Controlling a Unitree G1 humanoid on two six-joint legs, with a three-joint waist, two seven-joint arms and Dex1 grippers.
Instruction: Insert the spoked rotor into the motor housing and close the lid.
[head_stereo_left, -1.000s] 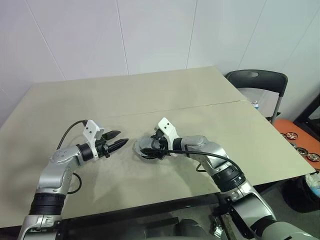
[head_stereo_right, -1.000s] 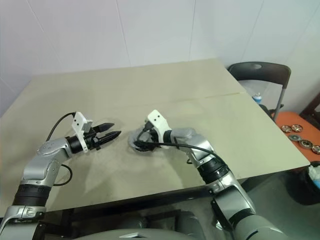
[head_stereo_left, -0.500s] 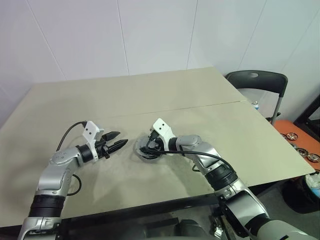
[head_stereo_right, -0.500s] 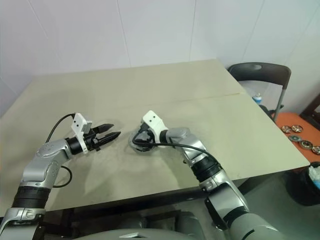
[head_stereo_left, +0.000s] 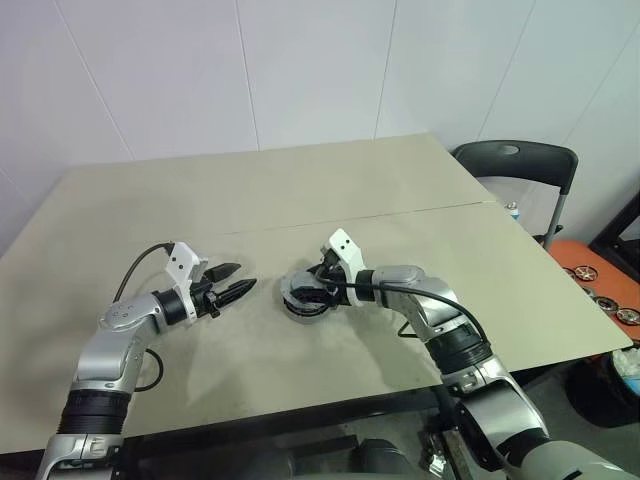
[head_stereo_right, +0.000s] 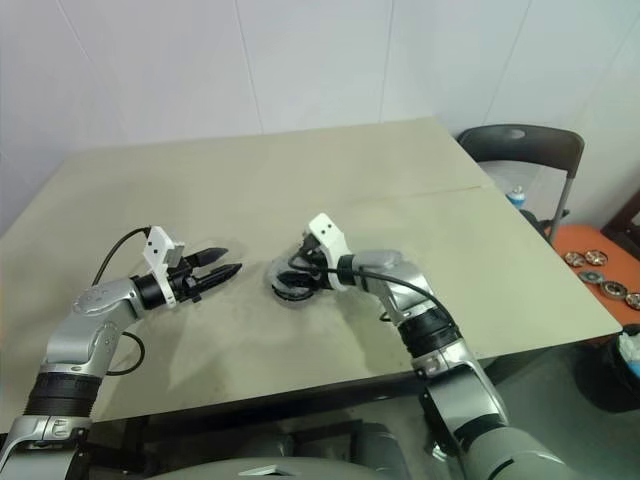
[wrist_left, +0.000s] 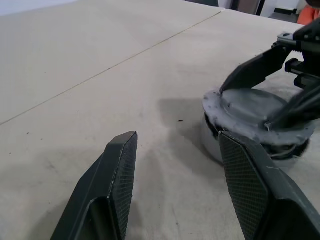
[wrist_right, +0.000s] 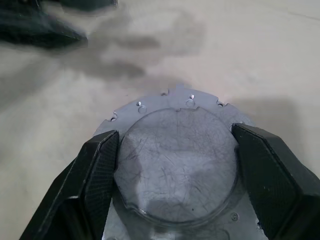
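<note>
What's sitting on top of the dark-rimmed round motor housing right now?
The grey notched-edge metal lid lies tilted on the motor housing, with the right gripper straddling its raised centre. The lid covers the interior, so the spoked rotor cannot be checked.

The lid (wrist_left: 252, 107) lies on the motor housing (head_stereo_left: 303, 298), not flush, mid-table (head_stereo_left: 300, 190).

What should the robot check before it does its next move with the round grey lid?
1. Lid sits on the motor housing: ok, it rests on top.
2. Lid fully seated and level: no, a gap shows.
3. Right gripper spans the lid's raised centre, one finger each side: ok.
4. Right fingers gripping the lid: ok.
5. Left gripper is open and apart from the housing: ok.
6. Spoked rotor inside: cannot tell, the lid covers it.
</note>
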